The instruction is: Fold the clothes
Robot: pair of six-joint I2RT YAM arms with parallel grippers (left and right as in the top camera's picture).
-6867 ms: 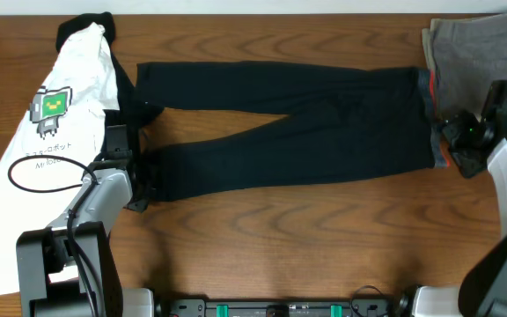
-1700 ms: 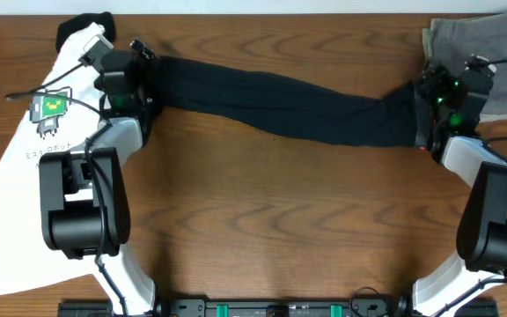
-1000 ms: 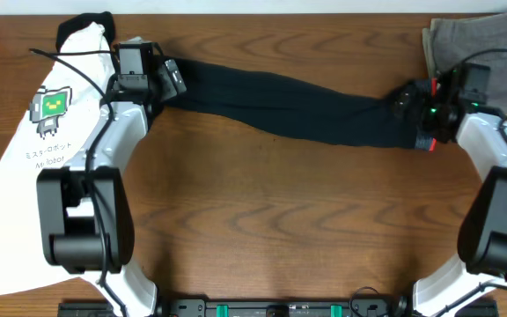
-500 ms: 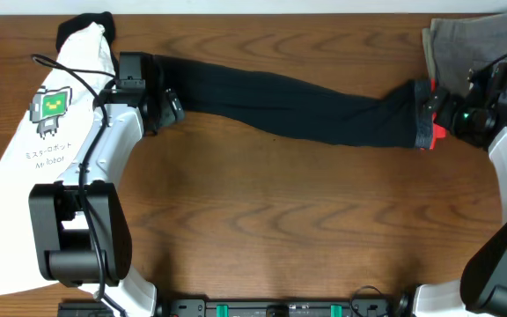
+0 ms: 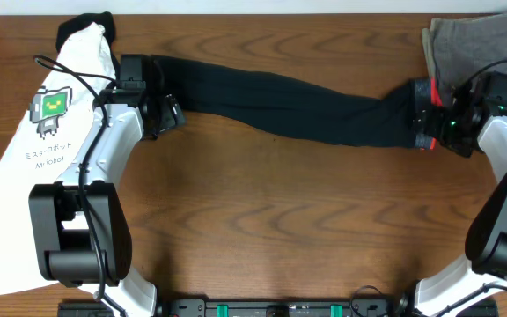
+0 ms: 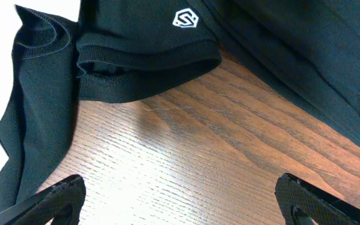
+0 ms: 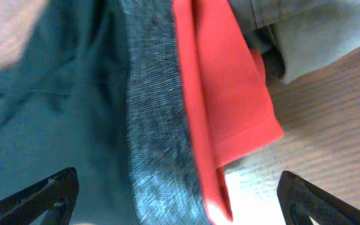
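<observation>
The clothes, black trousers (image 5: 297, 106), lie folded lengthwise into one long strip across the far half of the table, sloping down to the right. The leg cuffs (image 6: 144, 65), one with a small white logo, lie at the left end. The grey waistband (image 7: 155, 125) with its coral red edge (image 7: 227, 94) is at the right end. My left gripper (image 5: 167, 111) hangs open just in front of the cuffs, over bare wood (image 6: 180, 201). Open as well, my right gripper (image 5: 432, 123) straddles the waistband (image 7: 177, 201) without holding it.
A white T-shirt (image 5: 47, 141) with a green robot print covers the table's left side, and a black cloth (image 6: 30, 125) lies beside it. Grey-olive folded trousers (image 5: 473, 44) sit at the far right corner, close behind the waistband (image 7: 305, 31).
My right gripper has slid left from beside the waistband to over it, still open. The left gripper has opened, risen and moved toward the far edge. The trousers lay with their legs apart before and are now folded into one strip.
</observation>
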